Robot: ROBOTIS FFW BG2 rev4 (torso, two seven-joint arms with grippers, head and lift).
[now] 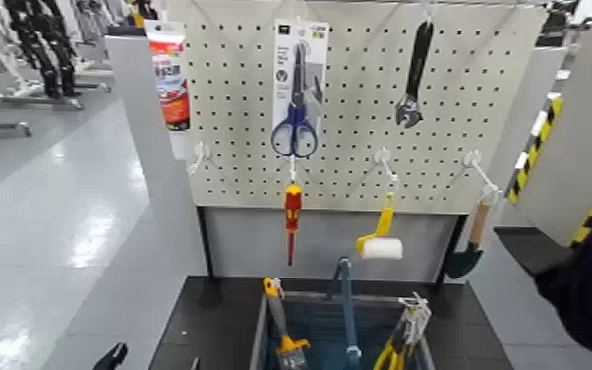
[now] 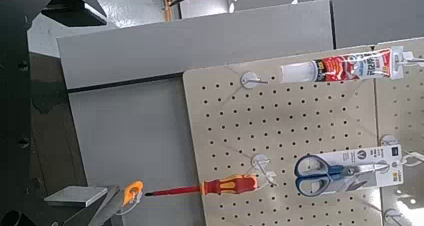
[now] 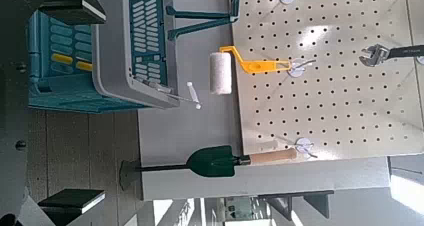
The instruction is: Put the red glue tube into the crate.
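Grippers are barely showing: in the head view only a dark tip of the left gripper (image 1: pixel 113 355) is appearing low, left of the crate (image 1: pixel 266 313), and the right arm is showing as a dark mass at the right edge. Both claws are open, and neither is holding anything that can be seen. Both are sitting well apart from the pegboard (image 1: pixel 359 148), so the reach is judged not yet begun.

The glue tube (image 1: pixel 169 84) is hanging at the pegboard's upper left corner, cap down, well above the crate. Hanging there, it is presenting its flat body for a frontal grasp. It is on the left arm's side, so that arm is judged the likelier one to take it.

The crate is standing below the pegboard, open top up, ready to receive a drop. Its handle bar (image 1: pixel 345 305) is dividing the opening, and tools are already lying in it.
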